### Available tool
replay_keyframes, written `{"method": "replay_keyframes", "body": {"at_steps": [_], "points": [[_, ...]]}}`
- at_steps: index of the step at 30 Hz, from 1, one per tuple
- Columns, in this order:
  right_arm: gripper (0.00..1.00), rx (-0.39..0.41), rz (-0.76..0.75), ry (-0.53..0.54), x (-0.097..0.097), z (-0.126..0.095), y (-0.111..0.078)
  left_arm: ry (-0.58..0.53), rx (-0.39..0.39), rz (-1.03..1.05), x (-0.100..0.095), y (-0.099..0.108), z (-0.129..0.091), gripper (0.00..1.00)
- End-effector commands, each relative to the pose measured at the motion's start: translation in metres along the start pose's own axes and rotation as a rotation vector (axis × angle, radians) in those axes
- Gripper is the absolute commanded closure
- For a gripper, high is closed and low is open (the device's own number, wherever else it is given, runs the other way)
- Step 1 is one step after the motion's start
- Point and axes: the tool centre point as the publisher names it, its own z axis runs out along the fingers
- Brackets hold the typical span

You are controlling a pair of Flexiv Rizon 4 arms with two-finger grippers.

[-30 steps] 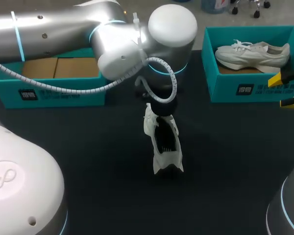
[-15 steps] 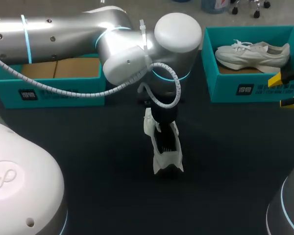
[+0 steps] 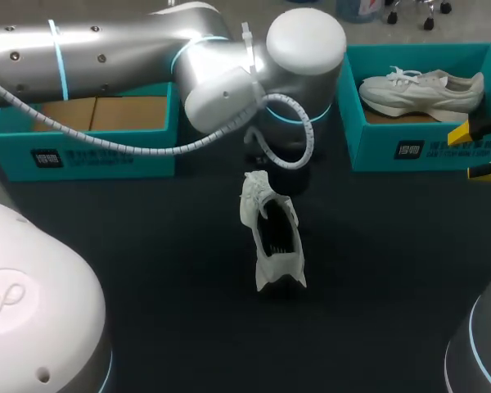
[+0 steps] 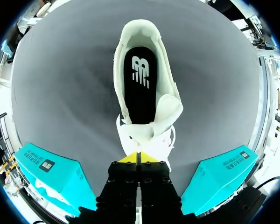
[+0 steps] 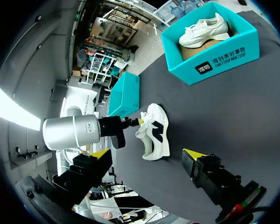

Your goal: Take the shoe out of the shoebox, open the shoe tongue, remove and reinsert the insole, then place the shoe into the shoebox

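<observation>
A white shoe (image 3: 272, 237) stands on its sole in the middle of the black table, its black insole (image 4: 140, 86) lying inside. My left gripper (image 4: 139, 156) is at the toe end, shut above the laces with nothing between its fingers; the shoe tongue (image 4: 147, 135) flops toward the heel. In the head view my left arm hides that gripper. My right gripper (image 3: 479, 151) hangs open at the table's right edge, well away from the shoe (image 5: 154, 133), with nothing between its fingers. An empty teal shoebox (image 3: 82, 155) sits at the back left.
A second teal box (image 3: 417, 147) at the back right holds another white shoe (image 3: 421, 90). My left arm's elbow (image 3: 254, 74) reaches over the table's middle back. Black table (image 3: 172, 270) surrounds the shoe on all sides.
My left arm has shifted to the right and back. The shoe and my right gripper have stayed put.
</observation>
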Motion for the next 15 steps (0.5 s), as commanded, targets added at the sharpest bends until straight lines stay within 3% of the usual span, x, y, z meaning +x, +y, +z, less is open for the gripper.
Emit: {"method": "replay_keyframes", "body": {"at_steps": [1, 15], "points": [[0.0, 0.001, 0.001, -0.002, 0.0, 0.0, 0.0, 0.011, 0.004, 0.002, -0.006, -0.002, 0.004, 1.0], [0.0, 0.001, 0.001, -0.002, 0.0, 0.0, 0.0, -0.036, 0.057, 0.007, 0.021, -0.017, -0.007, 1.0]]}}
